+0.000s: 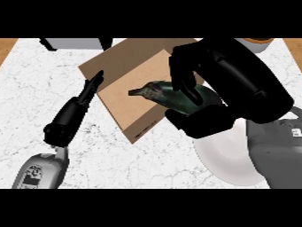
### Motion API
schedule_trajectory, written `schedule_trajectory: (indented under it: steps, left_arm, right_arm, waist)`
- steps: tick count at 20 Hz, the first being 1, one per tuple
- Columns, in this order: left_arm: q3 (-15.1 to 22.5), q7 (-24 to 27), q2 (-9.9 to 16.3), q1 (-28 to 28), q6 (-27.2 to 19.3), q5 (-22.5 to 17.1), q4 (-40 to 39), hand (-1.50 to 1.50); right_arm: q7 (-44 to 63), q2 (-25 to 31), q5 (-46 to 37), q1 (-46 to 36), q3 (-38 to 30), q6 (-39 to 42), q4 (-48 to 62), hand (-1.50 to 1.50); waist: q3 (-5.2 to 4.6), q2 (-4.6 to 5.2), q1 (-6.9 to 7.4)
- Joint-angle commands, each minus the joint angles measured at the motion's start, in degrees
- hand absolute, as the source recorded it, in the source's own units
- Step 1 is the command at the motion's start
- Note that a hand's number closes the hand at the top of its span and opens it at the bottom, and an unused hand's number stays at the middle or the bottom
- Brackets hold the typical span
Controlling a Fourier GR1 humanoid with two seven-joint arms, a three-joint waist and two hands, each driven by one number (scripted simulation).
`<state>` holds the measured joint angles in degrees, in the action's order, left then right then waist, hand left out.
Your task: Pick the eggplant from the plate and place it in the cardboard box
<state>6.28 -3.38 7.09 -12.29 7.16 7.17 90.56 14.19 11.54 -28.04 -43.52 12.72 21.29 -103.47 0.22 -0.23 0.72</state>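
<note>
I see the eggplant (169,94), dark green-black and glossy with a brownish stem end pointing to the view's left, lying roughly level over the cardboard box (130,84). The box is a flat, tan brown shape set at an angle on the counter, one corner toward me. The plate (228,157) is white and round, sitting just beside the box's near right edge, partly hidden from my view.
</note>
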Motion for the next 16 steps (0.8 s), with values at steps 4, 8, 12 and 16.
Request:
schedule_trajectory:
  steps: [4,8,12,16]
  left_arm:
    - [1.7,-3.4,-1.5,0.2,0.9,0.3,-0.4,0.0]
    - [-0.2,1.7,-0.4,1.9,2.8,-1.1,-3.8,0.0]
    - [1.0,-4.6,-2.5,-2.2,0.9,0.2,-0.7,0.0]
    - [2.1,-1.5,-3.4,0.4,-0.1,2.1,-2.9,0.0]
  right_arm:
    - [-5.8,-3.3,-6.7,-8.7,-0.9,-5.8,18.7,1.5]
    - [-4.0,-7.2,-12.7,-10.6,2.3,-10.0,22.4,1.5]
    - [-11.1,-6.3,-15.0,-14.9,0.9,-12.5,35.2,1.5]
    - [-14.1,-9.5,-19.2,-14.6,2.5,-19.1,42.1,1.5]
  waist:
    - [-0.24,0.51,0.38]
    - [-0.27,0.46,0.11]
    - [-0.24,0.57,0.41]
    - [-0.24,0.63,0.28]
